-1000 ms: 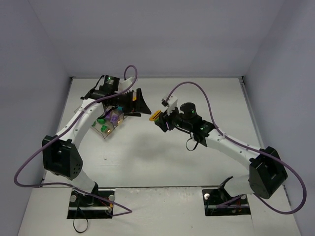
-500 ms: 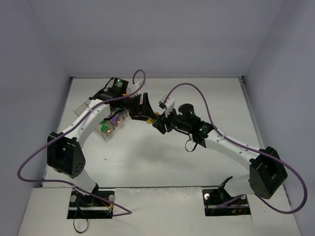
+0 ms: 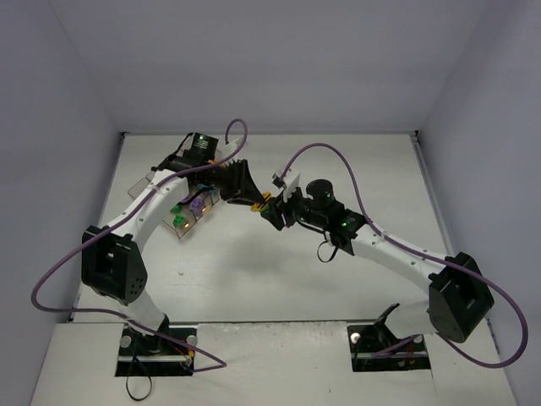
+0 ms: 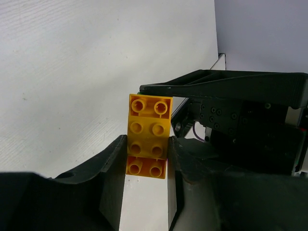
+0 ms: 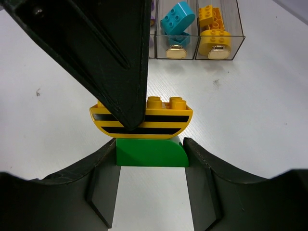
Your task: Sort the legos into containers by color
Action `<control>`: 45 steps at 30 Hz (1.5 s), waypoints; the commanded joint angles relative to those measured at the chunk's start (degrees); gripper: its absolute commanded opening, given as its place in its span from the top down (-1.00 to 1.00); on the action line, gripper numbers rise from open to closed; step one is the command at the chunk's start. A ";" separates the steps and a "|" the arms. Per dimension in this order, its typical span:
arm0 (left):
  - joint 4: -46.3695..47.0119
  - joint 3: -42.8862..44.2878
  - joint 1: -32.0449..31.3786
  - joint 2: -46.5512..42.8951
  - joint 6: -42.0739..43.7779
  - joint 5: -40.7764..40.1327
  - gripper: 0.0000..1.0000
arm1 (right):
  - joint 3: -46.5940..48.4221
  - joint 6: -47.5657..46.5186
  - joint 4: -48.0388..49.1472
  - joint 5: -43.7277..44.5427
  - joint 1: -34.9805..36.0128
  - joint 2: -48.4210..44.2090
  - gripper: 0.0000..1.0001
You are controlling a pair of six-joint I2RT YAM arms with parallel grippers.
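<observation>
My right gripper [image 5: 151, 161] is shut on a green lego [image 5: 144, 154] that has a yellow, black-striped curved lego [image 5: 168, 116] stacked on it. My left gripper [image 4: 147, 166] is shut on that yellow lego [image 4: 148, 130], pinching its sides, and one of its fingers [image 5: 106, 53] crosses in front of it. In the top view both grippers meet at the yellow lego [image 3: 265, 200], above the table right of the containers [image 3: 188, 213]. The containers [image 5: 195, 45] hold cyan legos [image 5: 177, 18] and yellow legos [image 5: 212, 29].
Purple and green legos lie in the other containers [image 3: 196, 205] beneath the left arm. The right gripper body [image 4: 240, 120] fills the right of the left wrist view. Walls enclose the white table [image 3: 279, 271].
My left gripper moved a little closer to the right gripper and closed on the yellow lego. The right gripper kept its hold and shifted only slightly.
</observation>
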 commanded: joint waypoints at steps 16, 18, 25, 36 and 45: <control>-3.60 20.43 15.78 8.48 3.32 -12.33 1.00 | -5.40 -0.96 1.71 5.02 0.49 -4.36 1.00; -2.47 22.64 15.96 11.80 2.97 -19.52 1.00 | -5.75 -0.61 1.45 5.38 0.32 -4.98 1.00; 2.63 29.50 17.28 20.34 -2.83 -37.92 0.97 | -6.89 1.32 -0.31 7.04 0.23 -7.79 1.00; 9.49 37.93 19.39 31.94 -5.65 -41.19 0.84 | -7.95 3.61 -3.47 8.98 0.23 -10.87 1.00; 9.58 41.99 19.65 36.87 -5.65 -40.48 0.49 | -7.33 4.49 -5.06 8.98 0.31 -11.13 1.00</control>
